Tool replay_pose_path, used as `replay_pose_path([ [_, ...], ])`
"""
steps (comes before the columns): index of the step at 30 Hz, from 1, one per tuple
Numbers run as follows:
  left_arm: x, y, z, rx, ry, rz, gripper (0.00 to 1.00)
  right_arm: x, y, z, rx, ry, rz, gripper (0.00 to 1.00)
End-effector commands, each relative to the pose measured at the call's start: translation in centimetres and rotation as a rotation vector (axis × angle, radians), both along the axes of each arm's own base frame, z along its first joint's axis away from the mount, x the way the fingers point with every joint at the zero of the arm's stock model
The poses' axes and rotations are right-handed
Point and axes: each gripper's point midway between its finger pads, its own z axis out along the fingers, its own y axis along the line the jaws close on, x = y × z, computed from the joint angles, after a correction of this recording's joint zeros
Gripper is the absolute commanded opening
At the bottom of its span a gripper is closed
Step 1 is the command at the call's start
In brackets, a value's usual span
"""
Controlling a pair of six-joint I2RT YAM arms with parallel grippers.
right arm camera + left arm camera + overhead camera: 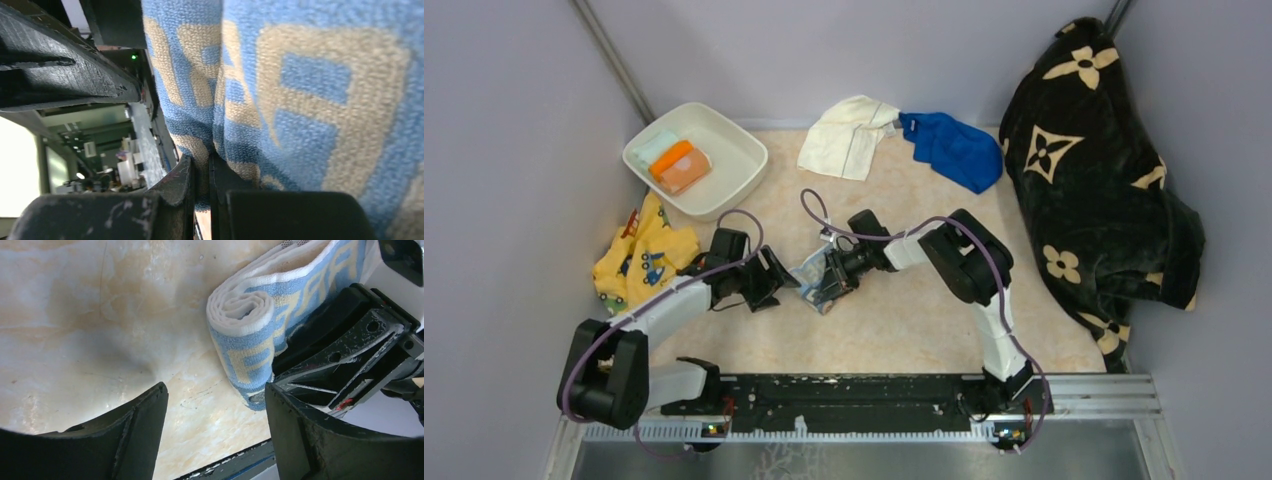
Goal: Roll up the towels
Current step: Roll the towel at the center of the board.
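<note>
Top view: printed towel (810,270) is at centre frame on the table (904,320), partly rolled, between the two grippers. Left gripper (780,284) is just left of it, right gripper (832,278) is on it from the right. Cream towel (848,136) and blue towel (954,150) lie crumpled at upper centre, touching each other, well apart from both arms. White tub (729,150) upper left, yellow cloth (646,256) below it, black blanket (1094,170) heaped at right. Left wrist view: left fingers (145,430) are spread wide with only bare tabletop between them. Rolled end of the printed towel is at upper centre, spiral visible, its lower corner just beside the right-hand finger. Right gripper's black body sits against the roll at right. Right wrist view: towel fills the centre and right of the frame. Right fingers (175,185) are pressed together at bottom centre, pinching a fold of it.
</note>
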Motion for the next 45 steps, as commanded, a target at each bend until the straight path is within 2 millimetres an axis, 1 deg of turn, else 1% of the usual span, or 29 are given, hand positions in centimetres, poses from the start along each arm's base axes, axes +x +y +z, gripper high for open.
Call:
replay_pose_path([
  [1,1.2,-1.0,-0.1,-0.054,-0.018,0.000,0.75,0.2,-0.2,-1.3,0.023,0.085,-0.033,0.00],
  [4,2.4,-1.2,-0.7,-0.042,-0.014,-0.003,0.71,0.4,-0.4,-1.7,0.001,0.083,-0.045,0.00],
  [6,2.8,-1.2,-1.5,-0.034,-0.001,-0.004,0.67,0.7,-0.5,-1.3,-0.001,0.058,-0.052,0.05],
  [7,2.8,-1.2,-2.0,-0.031,0.009,-0.003,0.65,0.8,-0.4,-0.9,0.002,0.039,-0.060,0.08],
  [9,3.0,-1.2,-2.8,-0.023,0.026,-0.002,0.59,1.6,-0.4,0.0,0.003,-0.020,-0.088,0.16],
  [12,3.0,-1.2,-3.7,-0.012,0.050,-0.005,0.56,2.6,-0.6,1.8,-0.011,-0.130,-0.129,0.25],
  [15,2.7,-1.0,-4.6,0.008,0.076,-0.007,0.54,3.6,-1.8,3.4,-0.081,-0.265,-0.178,0.29],
  [16,2.6,-0.9,-4.7,0.012,0.081,-0.008,0.54,3.8,-2.2,3.9,-0.115,-0.317,-0.189,0.36],
  [17,2.5,-0.9,-4.9,0.015,0.086,-0.010,0.53,4.2,-2.7,4.3,-0.156,-0.381,-0.204,0.41],
  [18,2.4,-0.9,-5.0,0.017,0.090,-0.012,0.53,4.3,-3.1,5.1,-0.190,-0.450,-0.210,0.43],
  [20,2.3,-0.8,-5.3,0.019,0.100,-0.012,0.52,4.3,-3.6,5.8,-0.278,-0.590,-0.210,0.44],
  [22,2.2,-0.9,-5.4,0.020,0.103,-0.015,0.52,4.3,-3.6,6.8,-0.352,-0.713,-0.215,0.45],
  [26,2.2,-0.8,-5.5,0.031,0.109,-0.017,0.53,3.2,-2.5,7.8,-0.453,-0.897,-0.182,0.45],
  [27,2.1,-0.8,-5.5,0.032,0.110,-0.017,0.53,3.2,-2.3,7.9,-0.483,-0.936,-0.187,0.45],
  [32,2.0,-0.8,-5.7,0.034,0.117,-0.019,0.53,2.0,-0.4,7.4,-0.524,-1.055,-0.188,0.44],
  [34,2.0,-0.8,-5.7,0.034,0.117,-0.022,0.53,1.9,0.0,6.7,-0.532,-1.084,-0.194,0.44],
  [39,2.0,-0.9,-5.8,0.038,0.119,-0.028,0.53,1.8,0.3,4.1,-0.559,-1.095,-0.136,0.44],
  [42,2.1,-0.9,-5.8,0.042,0.120,-0.034,0.54,1.4,0.6,2.8,-0.559,-1.096,-0.091,0.44],
  [45,2.2,-1.0,-5.8,0.040,0.119,-0.037,0.54,1.1,0.4,1.0,-0.589,-1.089,-0.046,0.44],
])
